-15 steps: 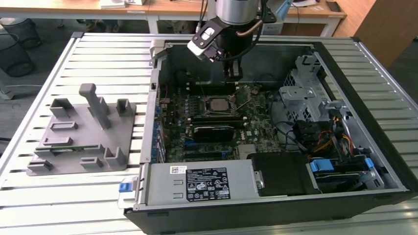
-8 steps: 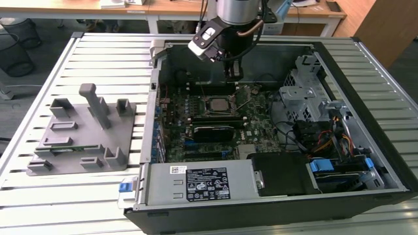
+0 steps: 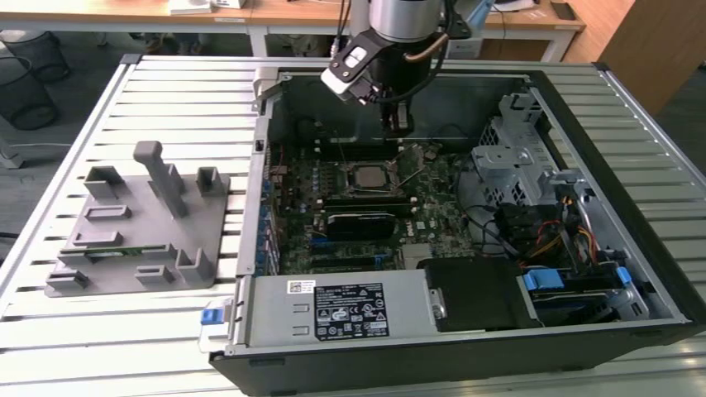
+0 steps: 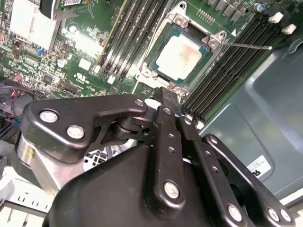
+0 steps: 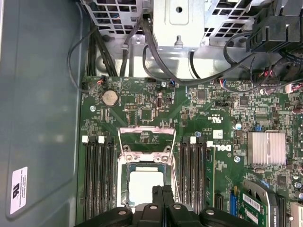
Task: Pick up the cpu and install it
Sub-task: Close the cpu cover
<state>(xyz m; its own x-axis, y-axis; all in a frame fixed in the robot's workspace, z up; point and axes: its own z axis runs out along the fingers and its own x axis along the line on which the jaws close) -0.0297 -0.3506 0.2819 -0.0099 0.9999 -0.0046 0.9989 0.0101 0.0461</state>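
Note:
The cpu lies flat in its socket on the motherboard, silver top up, inside the open computer case. It shows in both wrist views, with the socket's metal frame swung open beside it and the thin lever sticking out. My gripper hangs well above the board, over the socket area. Its black fingers are pressed together, shut on nothing, and their tips sit above the edge of the socket.
Memory slots flank the socket on both sides. A black-cased card stands nearer the front, the power supply at the front, and a drive cage with cables at the exterior view's right. A grey fixture stands on the slatted table.

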